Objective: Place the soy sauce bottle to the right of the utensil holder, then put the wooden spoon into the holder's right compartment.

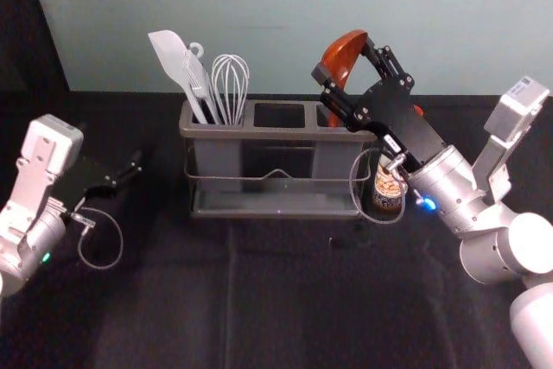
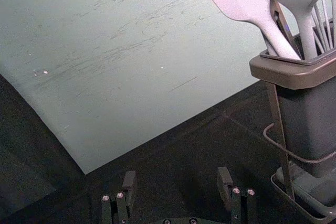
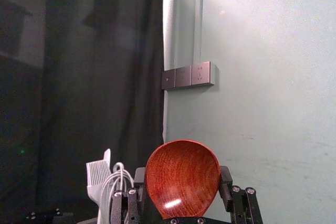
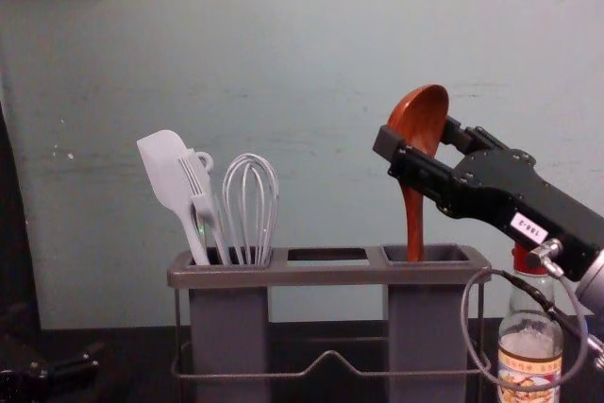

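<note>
Head view: the right gripper [image 1: 346,60] sits above the right end of the utensil holder [image 1: 285,134], around the bowl of the wooden spoon [image 1: 345,51]. The soy sauce bottle [image 1: 388,187] stands below its wrist, beside the holder; that step looks done.

Left wrist view: the idle left gripper [image 2: 177,178], left of the holder, is wide open and empty.

Right wrist view: the right gripper's widely spread fingers appear to clasp both sides of the bowl.

Chest view: more plainly than from above, the handle drops below the pincer into the right compartment [image 4: 444,262]; release seemingly remains.
</note>
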